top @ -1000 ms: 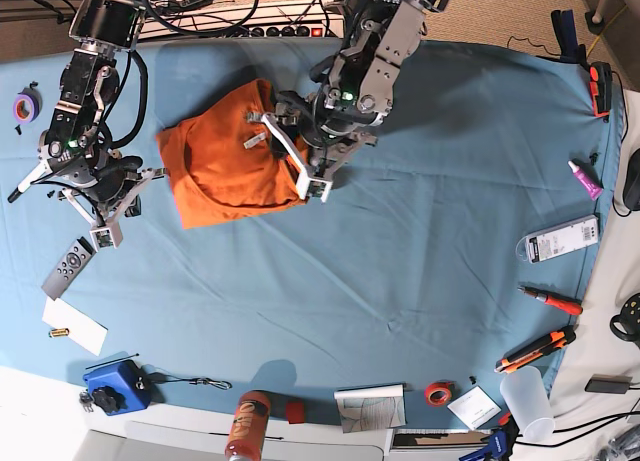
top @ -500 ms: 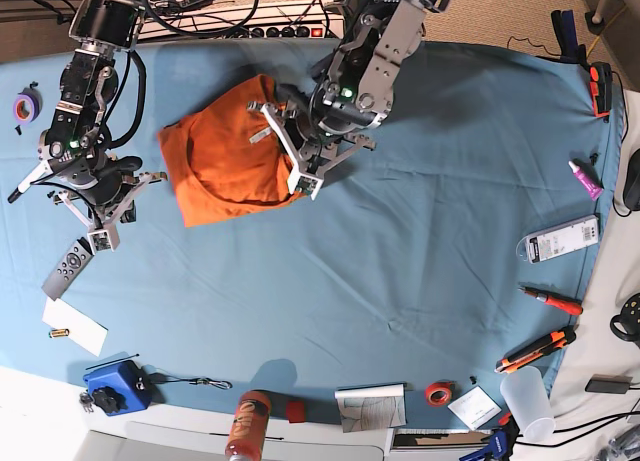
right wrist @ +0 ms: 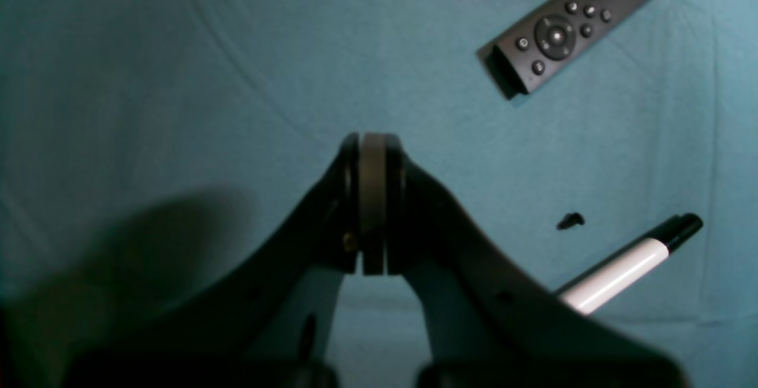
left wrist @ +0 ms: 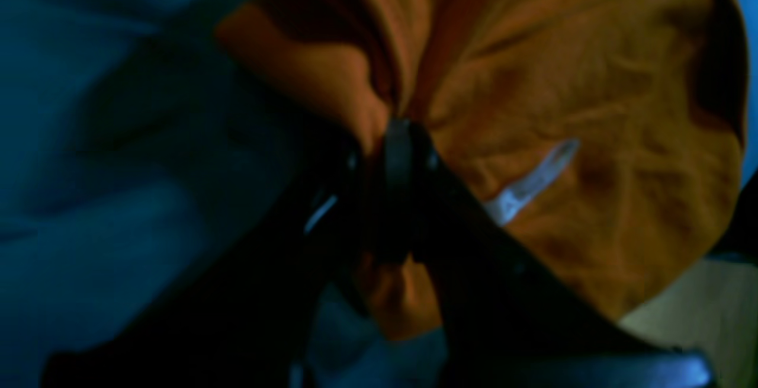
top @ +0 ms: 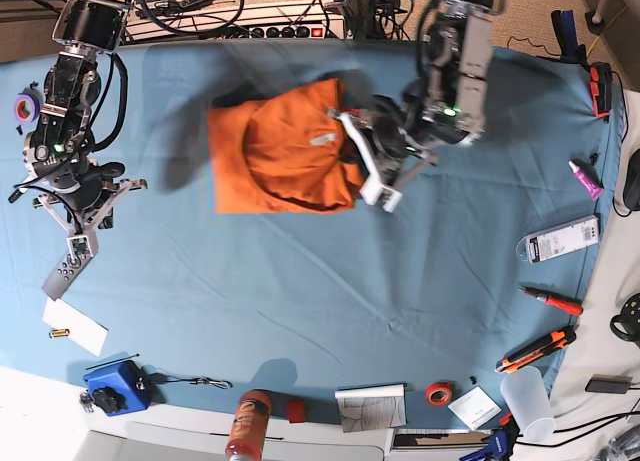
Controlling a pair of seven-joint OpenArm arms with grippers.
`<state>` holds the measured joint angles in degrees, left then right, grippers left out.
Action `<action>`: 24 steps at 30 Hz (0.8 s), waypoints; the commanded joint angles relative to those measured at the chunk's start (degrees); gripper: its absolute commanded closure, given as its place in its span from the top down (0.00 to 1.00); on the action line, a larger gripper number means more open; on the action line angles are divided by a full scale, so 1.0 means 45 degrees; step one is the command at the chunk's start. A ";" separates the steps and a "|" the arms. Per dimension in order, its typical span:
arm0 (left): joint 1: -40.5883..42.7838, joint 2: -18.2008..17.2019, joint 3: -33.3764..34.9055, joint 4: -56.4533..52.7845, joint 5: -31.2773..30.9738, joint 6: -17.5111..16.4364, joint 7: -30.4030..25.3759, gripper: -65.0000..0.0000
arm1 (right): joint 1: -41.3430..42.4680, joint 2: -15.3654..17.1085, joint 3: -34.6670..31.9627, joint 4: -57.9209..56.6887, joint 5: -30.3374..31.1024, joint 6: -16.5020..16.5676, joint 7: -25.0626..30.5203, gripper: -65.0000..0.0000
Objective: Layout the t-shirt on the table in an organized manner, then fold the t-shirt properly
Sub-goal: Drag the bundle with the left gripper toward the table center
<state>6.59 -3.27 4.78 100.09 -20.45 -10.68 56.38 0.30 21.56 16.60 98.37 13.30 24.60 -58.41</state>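
The table [top: 300, 311] is wide, and the t-shirt [top: 285, 161] lies bunched near its far middle. My left gripper [left wrist: 398, 139] is clenched on a fold of the orange cloth. I should pull low and slow, so the cloth spreads flat. My right gripper [right wrist: 373, 198] is closed, holding nothing.

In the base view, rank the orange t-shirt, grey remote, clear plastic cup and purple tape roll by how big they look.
1. Orange cotton t-shirt
2. Clear plastic cup
3. Grey remote, partly hidden by the right gripper, so its place against the cup is unsure
4. Purple tape roll
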 commanded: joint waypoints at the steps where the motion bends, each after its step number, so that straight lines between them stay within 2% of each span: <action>1: -0.0238 -0.0617 -0.0325 0.0024 0.1078 0.0257 0.0379 0.00 | 0.0214 0.0214 0.0073 0.0243 -0.0015 -0.0053 0.0316 0.00; 5: -0.1044 -0.2108 -0.0335 0.0024 0.0005 -0.1117 0.0316 0.00 | 0.0219 0.0214 0.0073 0.0243 -0.0010 -0.0053 0.0325 0.00; 10: -0.2331 -0.2987 -0.0335 0.0010 -0.0515 -0.2613 -0.0228 0.00 | 0.0214 0.0214 0.0073 0.0243 -0.0015 -0.0053 0.0316 0.00; 13: -0.3259 -0.3235 0.0029 -0.0049 -0.0510 -0.2735 -0.0345 0.00 | 0.0214 0.0214 0.0073 0.0243 -0.0015 -0.0053 0.0316 0.00; 16: -0.4240 -0.3327 0.1161 -0.0413 -0.0112 -0.2846 -0.0350 0.00 | 0.0214 0.0214 0.0073 0.0243 -0.0015 -0.0053 0.0272 0.00; 22: -0.6173 -0.3220 0.5396 -0.1379 0.2137 -0.2735 -0.1316 0.00 | 0.0209 0.0214 0.0073 0.0243 -0.0015 -0.0058 0.0223 0.00; 24: -0.6897 -0.3177 0.6785 -0.1593 0.2851 -0.2132 -0.1807 0.00 | 0.0199 0.0214 0.0073 0.0243 -0.0019 -0.0053 0.0219 0.00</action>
<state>-22.87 -17.80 35.92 92.05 -7.84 -20.49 49.52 0.30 21.56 16.60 98.37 13.32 24.62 -58.46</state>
